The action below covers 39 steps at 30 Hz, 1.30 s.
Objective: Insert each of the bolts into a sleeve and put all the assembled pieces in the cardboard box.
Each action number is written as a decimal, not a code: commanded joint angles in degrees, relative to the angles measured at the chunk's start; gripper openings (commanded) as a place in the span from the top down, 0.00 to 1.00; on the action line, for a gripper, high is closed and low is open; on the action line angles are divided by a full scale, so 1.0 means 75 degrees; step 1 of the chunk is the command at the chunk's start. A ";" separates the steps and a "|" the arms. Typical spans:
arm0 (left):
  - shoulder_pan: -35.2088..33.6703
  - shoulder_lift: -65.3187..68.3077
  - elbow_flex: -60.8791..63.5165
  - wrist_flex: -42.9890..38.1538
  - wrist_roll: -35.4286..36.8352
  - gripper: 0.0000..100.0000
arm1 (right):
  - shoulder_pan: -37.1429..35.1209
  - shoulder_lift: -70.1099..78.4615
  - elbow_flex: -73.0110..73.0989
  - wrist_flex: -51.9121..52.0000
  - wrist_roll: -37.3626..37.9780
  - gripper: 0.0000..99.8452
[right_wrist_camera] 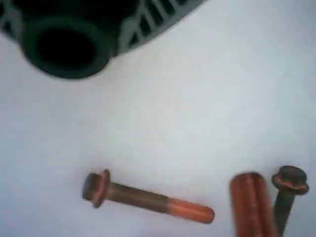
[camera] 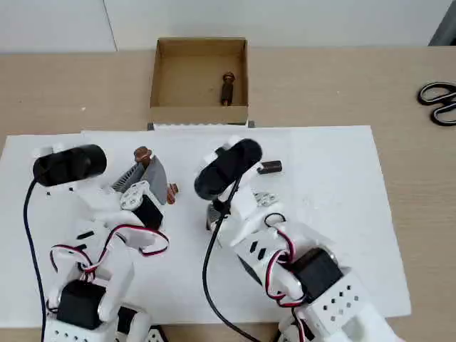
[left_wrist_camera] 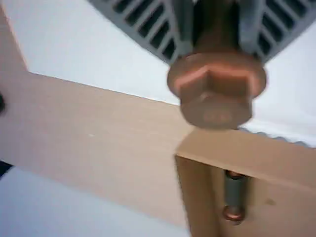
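On the left of the white sheet, a copper bolt is gripped by its shank in the closed left hand, with the head pointed to the far side. Right of it, a dark sleeve is clamped in the closed right hand, its open end in sight. A second bolt is laid flat on the sheet. A loose sleeve is seen beside the right arm. Far centre, the cardboard box is set on the bare surface, with one assembled piece lying inside near its right wall. Scissors are noted far right.
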 commanded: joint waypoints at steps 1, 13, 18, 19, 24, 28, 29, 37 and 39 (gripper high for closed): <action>0.0328 -0.0258 -0.0006 -0.0234 0.0047 1.00 | -0.0287 -0.0088 0.0328 -0.0850 0.0082 1.00; 0.0527 -0.0340 -0.0041 -0.0234 0.0445 0.99 | -0.0908 -0.0088 0.0879 -0.1659 0.0539 1.00; 0.0527 -0.0340 -0.0053 -0.0246 0.0481 0.99 | -0.1108 -0.0088 0.0879 -0.1647 0.0527 1.00; 0.0527 -0.0340 -0.0053 -0.0246 0.0481 0.99 | -0.1108 -0.0088 0.0879 -0.1647 0.0527 1.00; 0.0539 -0.0328 -0.0053 -0.0246 0.0481 0.99 | -0.1108 -0.0088 0.0844 -0.1659 0.0527 1.00; 0.0692 -0.0328 -0.0029 -0.0234 0.0481 0.99 | -0.1108 -0.0088 0.0844 -0.1799 0.0527 1.00; 0.0785 -0.0328 -0.0029 -0.0234 0.0481 0.99 | -0.1108 -0.0088 0.0844 -0.1870 0.0527 1.00; 0.0938 -0.0305 -0.0006 -0.0105 0.0481 0.99 | -0.1119 -0.0088 0.0832 -0.1963 0.0527 1.00; 0.0938 -0.0316 0.0111 -0.0035 0.0481 0.99 | -0.1119 -0.0088 0.0727 -0.1952 0.0527 1.00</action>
